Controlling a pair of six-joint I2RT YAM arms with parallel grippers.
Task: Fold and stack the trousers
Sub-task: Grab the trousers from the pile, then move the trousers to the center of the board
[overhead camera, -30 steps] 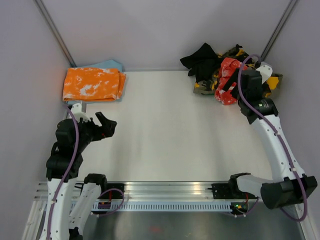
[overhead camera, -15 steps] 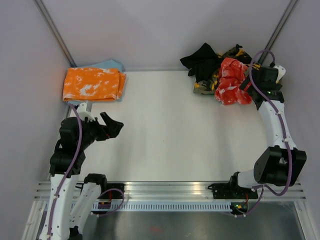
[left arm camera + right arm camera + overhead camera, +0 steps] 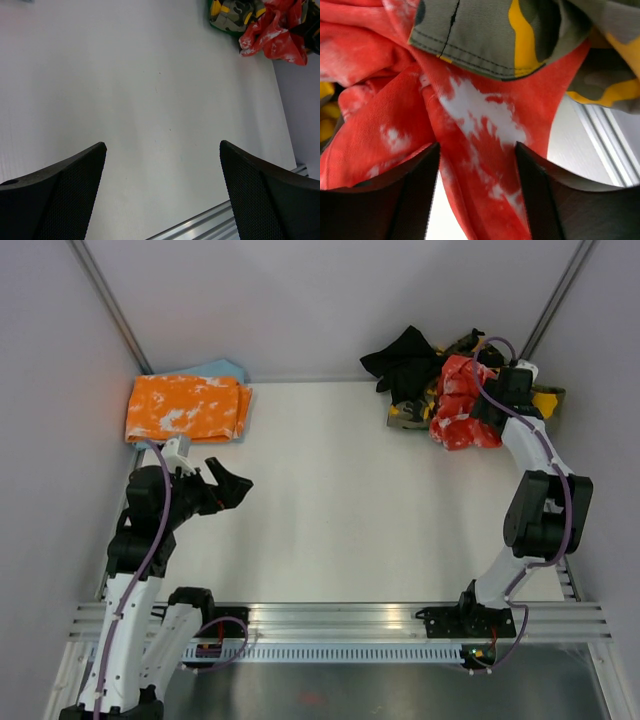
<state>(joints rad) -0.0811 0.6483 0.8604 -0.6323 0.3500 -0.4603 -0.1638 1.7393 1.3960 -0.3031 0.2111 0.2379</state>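
Left gripper (image 3: 230,481): hangs wide open and empty above the table (image 3: 340,510), far left of the heap (image 3: 450,380). Poses no hazard there; gives no help either.

Folded orange pair (image 3: 187,408): lies flat on a pale blue cloth (image 3: 225,369), far left of the heap, along the same back edge. Judged the stacking spot.

Black pair (image 3: 405,355): tops the heap's back left. Camouflage pair (image 3: 408,413): shows at the heap's front left, and in the wrist view drapes a hem over the red cloth.

Red trousers (image 3: 458,422): lie crumpled at the heap's front, tangled with the neighbours.

Right gripper (image 3: 477,146): straddles a ridge of red cloth on the heap's right side, fingers apart with the fold between. Cannot tell whether clamped or merely set around it.

Hazards, as judged:
- Shallow bite on one loose ridge: likely to slip out on the lift.
- Overlapping camouflage hem: liable to ride along and drag the neighbour off the heap.
- Single-point pull: apt to bring up a knotted bundle, hard to lay flat for folding.
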